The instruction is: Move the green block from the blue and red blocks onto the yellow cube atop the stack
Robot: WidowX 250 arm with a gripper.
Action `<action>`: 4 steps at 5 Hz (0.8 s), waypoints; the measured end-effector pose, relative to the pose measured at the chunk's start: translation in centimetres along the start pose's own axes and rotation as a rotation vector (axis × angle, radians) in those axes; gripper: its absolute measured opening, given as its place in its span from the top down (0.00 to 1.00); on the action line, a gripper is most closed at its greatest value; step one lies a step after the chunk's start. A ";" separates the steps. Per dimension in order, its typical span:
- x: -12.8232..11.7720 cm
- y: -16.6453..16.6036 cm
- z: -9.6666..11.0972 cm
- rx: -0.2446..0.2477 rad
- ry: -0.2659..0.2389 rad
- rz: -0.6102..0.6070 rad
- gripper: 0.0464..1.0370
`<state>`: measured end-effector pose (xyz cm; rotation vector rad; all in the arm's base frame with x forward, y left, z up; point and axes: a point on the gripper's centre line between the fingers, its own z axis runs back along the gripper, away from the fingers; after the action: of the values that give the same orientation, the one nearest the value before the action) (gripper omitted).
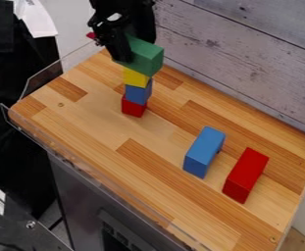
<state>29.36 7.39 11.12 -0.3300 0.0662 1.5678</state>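
- Across the middle of your view, the wooden worktop (pixel 95 122) slants from upper left to lower right, with a pale plank wall (pixel 246 54) behind it.
- Coming in from the top edge, your black gripper (pixel 127 53) is closed on the green block (pixel 149 57), over the upper left part of the worktop. You see the green block directly above the stack; you can't tell whether its weight rests there.
- To your lower right, the long red block (pixel 247 171) lies flat, angled towards you.
- Just to its left, apart from it, you have the long blue block (pixel 203 152), lying nearly parallel.
- Under the green block, you have three small blocks stacked upright: the yellow block (pixel 136 78) on top, the small blue block (pixel 138 93) between, the small red block (pixel 133 107) on the worktop.
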 end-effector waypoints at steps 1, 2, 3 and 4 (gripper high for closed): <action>0.1 0.0 -0.3 0.013 0.005 -0.006 0.03; 0.0 -0.2 0.1 0.012 0.007 -0.037 0.04; 0.2 -0.2 1.1 0.047 -0.020 -0.079 0.04; -0.6 -0.1 2.3 0.119 -0.048 -0.179 0.04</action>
<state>29.10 7.40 13.51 -0.1991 0.0892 1.3868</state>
